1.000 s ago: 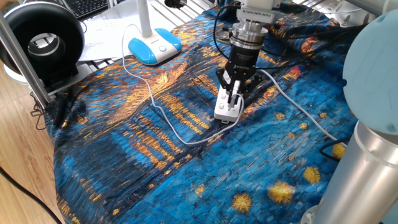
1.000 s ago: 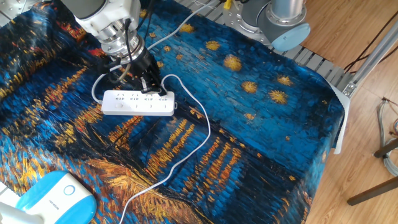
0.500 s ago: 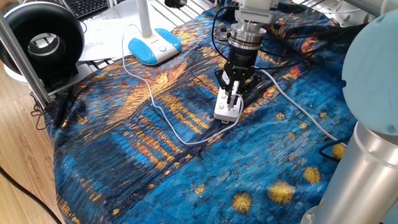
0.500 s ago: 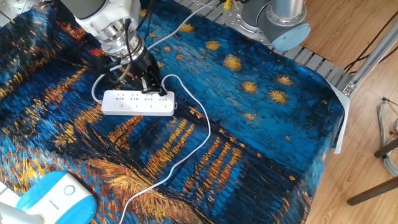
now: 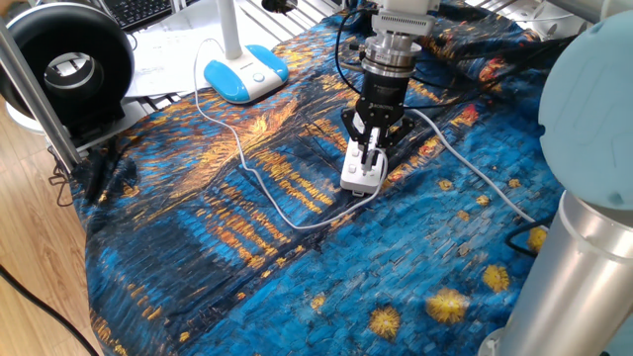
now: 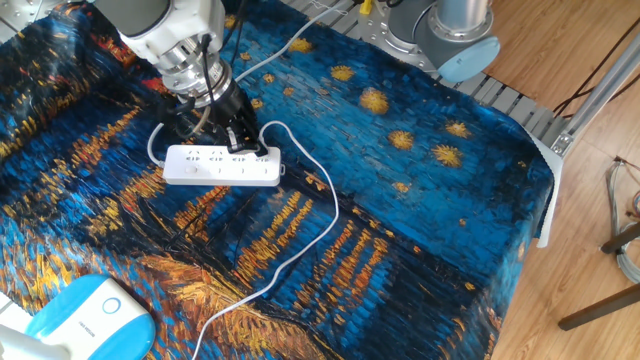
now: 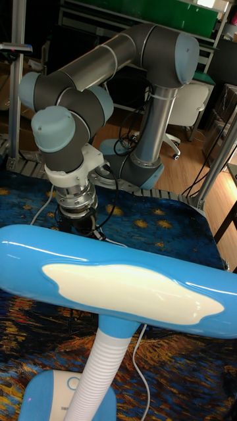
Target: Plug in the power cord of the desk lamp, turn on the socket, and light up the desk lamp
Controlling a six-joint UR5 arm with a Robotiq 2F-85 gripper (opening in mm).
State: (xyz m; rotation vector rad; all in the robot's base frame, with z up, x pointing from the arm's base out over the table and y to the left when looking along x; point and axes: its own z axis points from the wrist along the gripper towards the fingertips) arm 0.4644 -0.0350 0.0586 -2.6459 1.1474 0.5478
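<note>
The socket lies flat on the starry blue-and-orange cloth that covers the worktop, and it serves here as the landmark. The claw points down at the socket's far long edge, near the end away from the thick white cable. Its dark fingers reach the strip's top face and stand a little apart around something small and white there. Whether they grip it or only straddle it cannot be told; it is the plug.

The power cord comes away from the socket right beside the claw, loops out over the cloth on the side of the strip away from the thick cable, then curves back past the socket's near long edge toward the desk lamp. In one fixed view the same cord runs from the socket's near end in a long arc to the lamp base, which sits well apart from the socket at the cloth's edge, its white stem upright.

In the tall fixed view the lamp head fills the foreground and hides the claw's tips and the socket behind it. A black ring-shaped device stands beyond the lamp, well apart from the socket.
</note>
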